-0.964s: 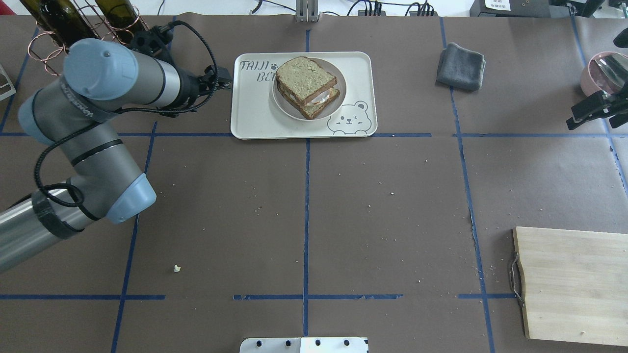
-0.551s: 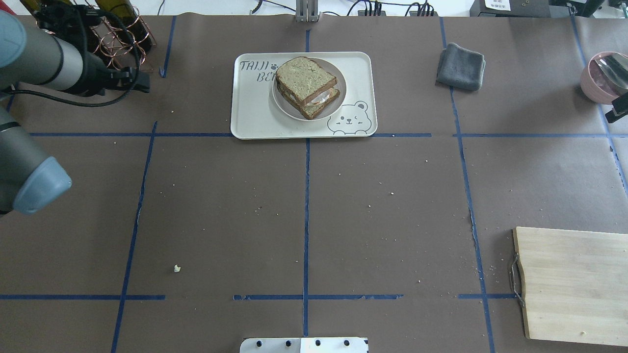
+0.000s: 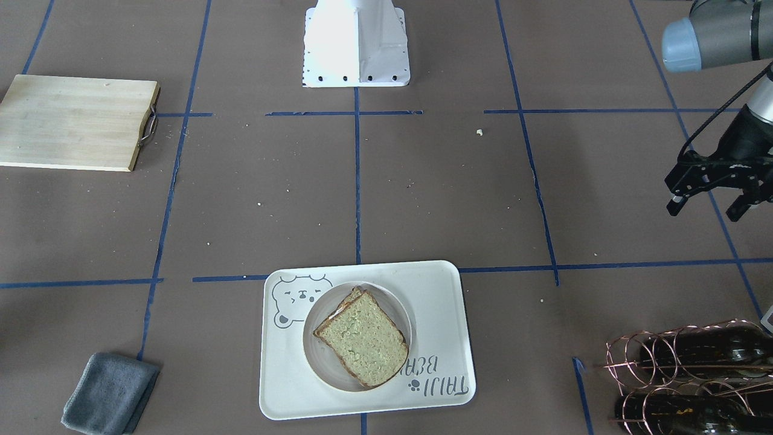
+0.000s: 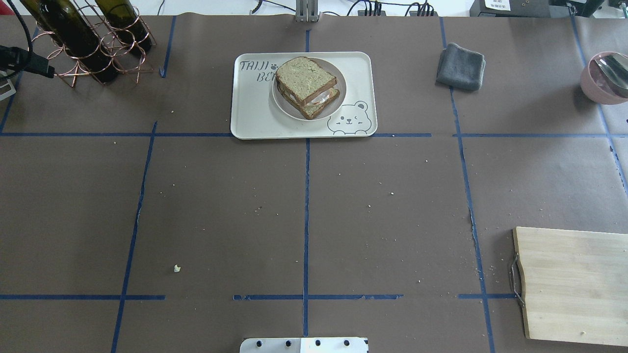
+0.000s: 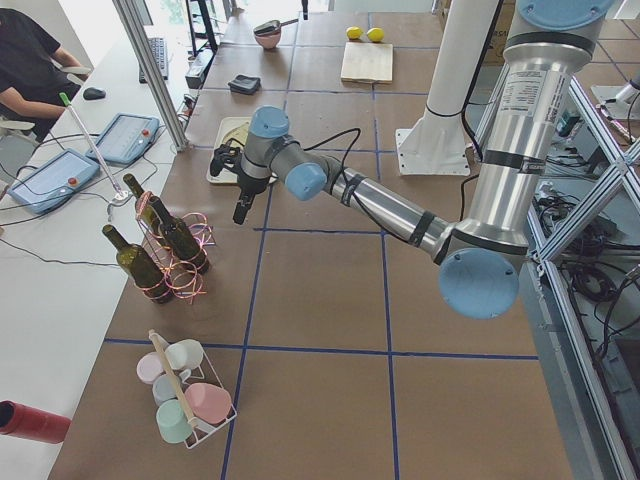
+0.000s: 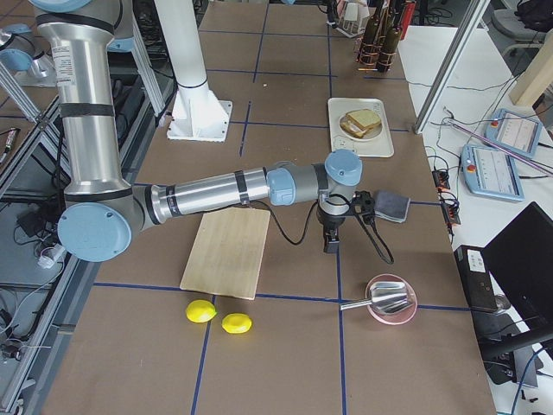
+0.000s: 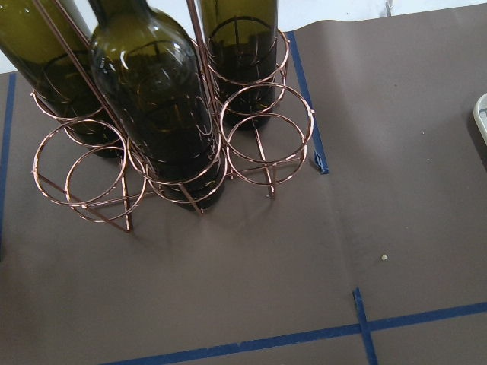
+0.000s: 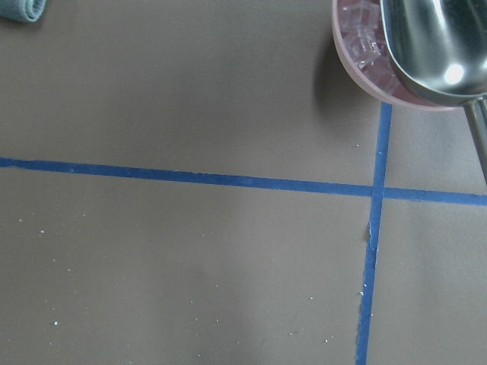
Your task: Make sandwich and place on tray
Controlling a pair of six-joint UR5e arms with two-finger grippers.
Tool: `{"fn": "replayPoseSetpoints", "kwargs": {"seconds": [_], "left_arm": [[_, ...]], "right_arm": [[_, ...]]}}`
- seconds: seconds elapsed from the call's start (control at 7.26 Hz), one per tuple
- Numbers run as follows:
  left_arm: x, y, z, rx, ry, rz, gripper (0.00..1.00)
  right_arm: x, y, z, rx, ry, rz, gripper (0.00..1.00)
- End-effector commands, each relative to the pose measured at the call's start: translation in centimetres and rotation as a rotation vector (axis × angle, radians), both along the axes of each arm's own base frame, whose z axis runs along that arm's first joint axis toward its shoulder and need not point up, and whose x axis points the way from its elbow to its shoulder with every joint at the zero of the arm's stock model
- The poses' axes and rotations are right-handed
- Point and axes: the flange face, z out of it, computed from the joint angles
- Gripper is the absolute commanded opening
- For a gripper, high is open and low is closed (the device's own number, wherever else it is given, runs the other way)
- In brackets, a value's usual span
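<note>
The sandwich (image 4: 306, 87) lies on a small round white plate (image 4: 340, 95) on the cream bear tray (image 4: 255, 115) at the far middle of the table. The top slice sits slightly askew and white egg shows at the edge. It also shows in the front-facing view (image 3: 362, 337) on the tray (image 3: 447, 302). My left gripper (image 3: 706, 208) hangs open and empty above the table, well off to the tray's side, near the bottle rack. My right gripper (image 6: 330, 242) shows only in the exterior right view, between the cloth and the pink bowl; it is open.
A copper rack of wine bottles (image 4: 93, 44) stands at the far left. A grey cloth (image 4: 461, 66) and a pink bowl with a metal scoop (image 4: 603, 81) are at the far right. A wooden cutting board (image 4: 574, 284) lies near right. Crumbs are scattered on the brown paper.
My left arm has swung away from the tray to the left, almost out of the overhead view. My right gripper has left that view at the right edge. The sandwich has not moved.
</note>
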Motion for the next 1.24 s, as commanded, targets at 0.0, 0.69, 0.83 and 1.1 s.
{"fn": "replayPoseSetpoints", "kwargs": {"seconds": [0.0, 0.69, 0.83, 1.1], "left_arm": [[-1.2, 0.0, 1.8, 0.025, 0.013, -0.007, 1.00], [-7.5, 3.4, 13.4, -0.139, -0.170, 0.106, 1.00], [-11.1, 3.1, 14.1, -0.146, -0.225, 0.173, 1.00], [-14.9, 4.3, 16.8, -0.251, -0.088, 0.212, 1.00]], "right_arm": [[0.9, 0.0, 1.1, -0.017, 0.005, 0.014, 1.00], [1.3, 0.4, 2.0, -0.036, -0.004, 0.018, 1.00], [2.0, 0.8, 2.5, -0.046, -0.007, 0.028, 1.00], [3.6, 2.1, 3.5, -0.075, -0.054, 0.059, 1.00]]}}
